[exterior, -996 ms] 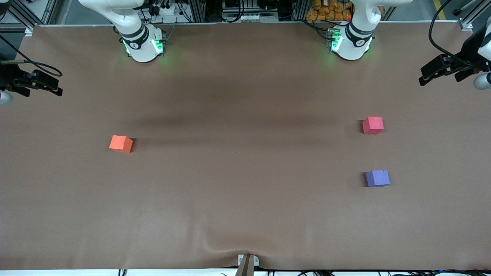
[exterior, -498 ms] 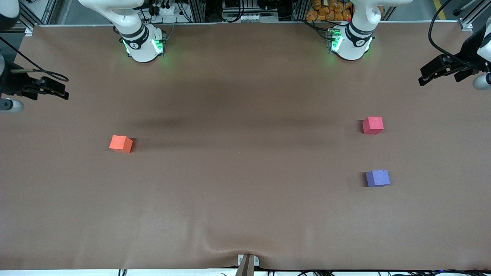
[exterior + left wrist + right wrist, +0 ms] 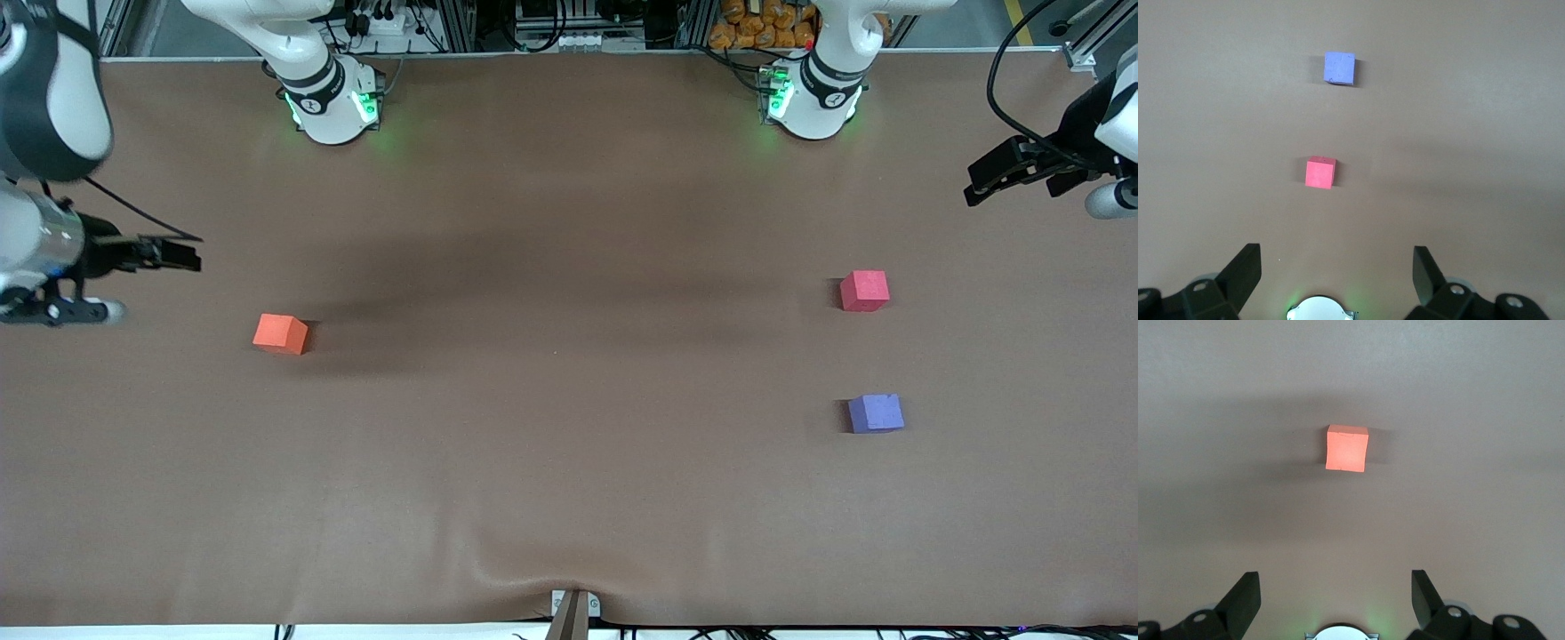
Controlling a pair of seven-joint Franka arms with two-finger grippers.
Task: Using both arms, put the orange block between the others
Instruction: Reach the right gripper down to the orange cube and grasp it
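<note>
right gripper (image 3: 182, 256): has swung in toward orange block (image 3: 280, 333), fingers spread, empty; block untouched at right arm's end; left gripper (image 3: 987, 178): waits, fingers spread; pickup likely next

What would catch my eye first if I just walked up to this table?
Three small bright cubes on the brown table: an orange block alone toward the right arm's end, and a red-pink cube with a purple cube nearer the front camera toward the left arm's end. The right end effector and left end effector hang open above the table's ends.
</note>
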